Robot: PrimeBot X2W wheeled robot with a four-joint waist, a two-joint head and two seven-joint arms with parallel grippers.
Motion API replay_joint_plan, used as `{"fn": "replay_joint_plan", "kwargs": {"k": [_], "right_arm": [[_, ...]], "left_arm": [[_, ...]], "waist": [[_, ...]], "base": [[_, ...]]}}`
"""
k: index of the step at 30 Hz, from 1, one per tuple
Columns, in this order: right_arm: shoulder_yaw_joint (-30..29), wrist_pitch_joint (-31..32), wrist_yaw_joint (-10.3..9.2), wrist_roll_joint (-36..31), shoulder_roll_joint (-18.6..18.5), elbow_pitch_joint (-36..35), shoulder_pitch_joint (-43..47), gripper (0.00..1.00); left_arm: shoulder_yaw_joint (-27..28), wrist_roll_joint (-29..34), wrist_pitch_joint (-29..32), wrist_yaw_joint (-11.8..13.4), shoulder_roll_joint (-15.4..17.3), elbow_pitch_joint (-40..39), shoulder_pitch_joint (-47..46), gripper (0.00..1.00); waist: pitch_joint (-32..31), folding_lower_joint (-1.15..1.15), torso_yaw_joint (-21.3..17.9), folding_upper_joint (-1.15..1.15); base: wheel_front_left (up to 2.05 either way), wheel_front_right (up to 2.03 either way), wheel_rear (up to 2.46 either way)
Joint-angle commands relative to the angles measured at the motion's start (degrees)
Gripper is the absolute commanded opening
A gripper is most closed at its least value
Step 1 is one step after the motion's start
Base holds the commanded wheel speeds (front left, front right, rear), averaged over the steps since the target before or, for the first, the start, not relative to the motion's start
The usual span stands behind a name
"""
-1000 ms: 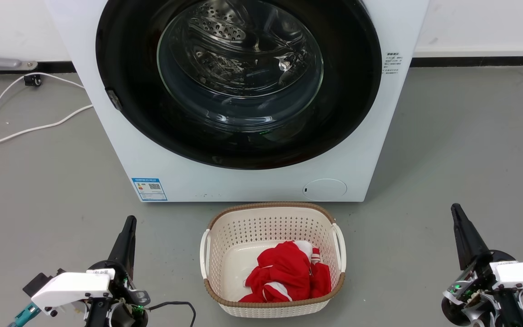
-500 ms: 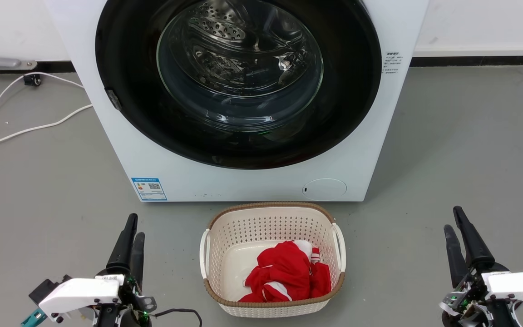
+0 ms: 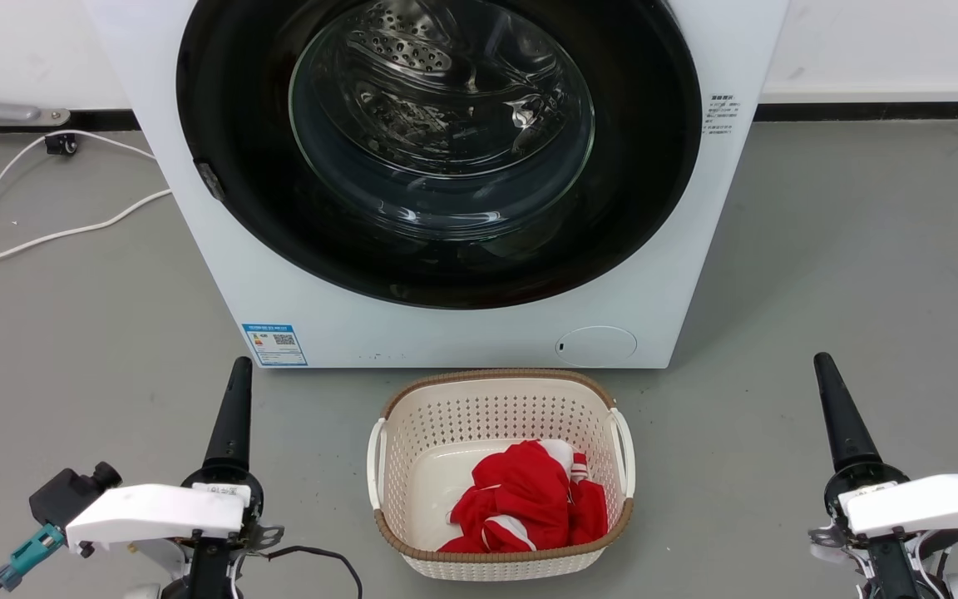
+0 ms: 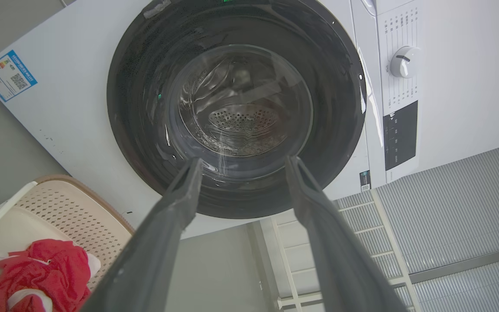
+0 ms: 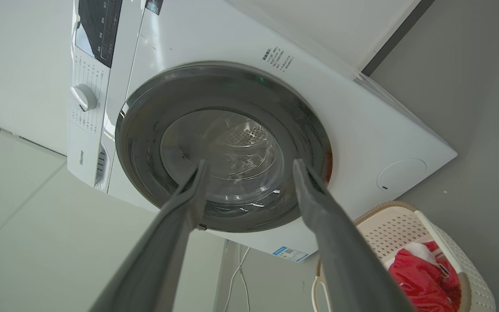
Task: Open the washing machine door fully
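Both grippers have turned since half a second ago: each showed two fingers side by side in the head view, and each now shows one dark finger in profile, its tip higher in the frame. In that view the left gripper sits at the lower left and the right gripper at the lower right, both pointing up the frame over the grey floor and touching nothing. The left wrist view shows the left gripper's fingers spread with a wide gap between the tips. The right wrist view shows the same for the right gripper's fingers. Between the two grippers, at the lower centre of the head view, a cream perforated basket stands on the floor with a crumpled red garment inside. Just above the basket is the white washing machine. It has a blue label at its lower left corner and a small round white flap at its lower right. The washing machine door fills the upper centre of the frame. It lies closed against the white front, well apart from both grippers, and the drum shows through its glass. A white cable trails over the floor at the left edge.
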Motion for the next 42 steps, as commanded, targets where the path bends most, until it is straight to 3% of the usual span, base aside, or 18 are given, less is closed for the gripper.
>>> {"fn": "replay_joint_plan", "kwargs": {"k": [1,11,13,42], "right_arm": [[0.3,-0.6,0.00,-4.4,0.0,-1.8,-0.6,1.00],[0.7,-2.9,0.00,-17.2,0.0,-4.3,0.6,1.00],[0.6,-3.8,0.00,-23.0,0.0,-4.2,1.2,1.00],[0.8,-4.9,0.00,-45.1,0.1,-5.6,2.4,1.00]], "left_arm": [[-0.4,3.0,-0.7,-0.1,0.3,-1.8,-1.4,1.00],[-1.9,15.5,-2.8,-0.1,0.8,-2.7,-0.9,1.00],[-2.5,22.3,-4.1,-0.1,1.0,-2.8,-0.7,1.00],[-5.6,43.7,-9.0,-0.1,2.0,-2.3,0.0,1.00]], "waist": [[0.0,0.00,0.0,0.00],[-0.1,0.00,0.1,0.00],[-0.2,0.00,0.1,0.00],[-0.2,0.00,0.4,0.00]], "base": [[0.00,0.00,0.00],[0.00,0.00,0.00],[0.00,0.00,0.00],[0.00,0.00,0.00]]}}
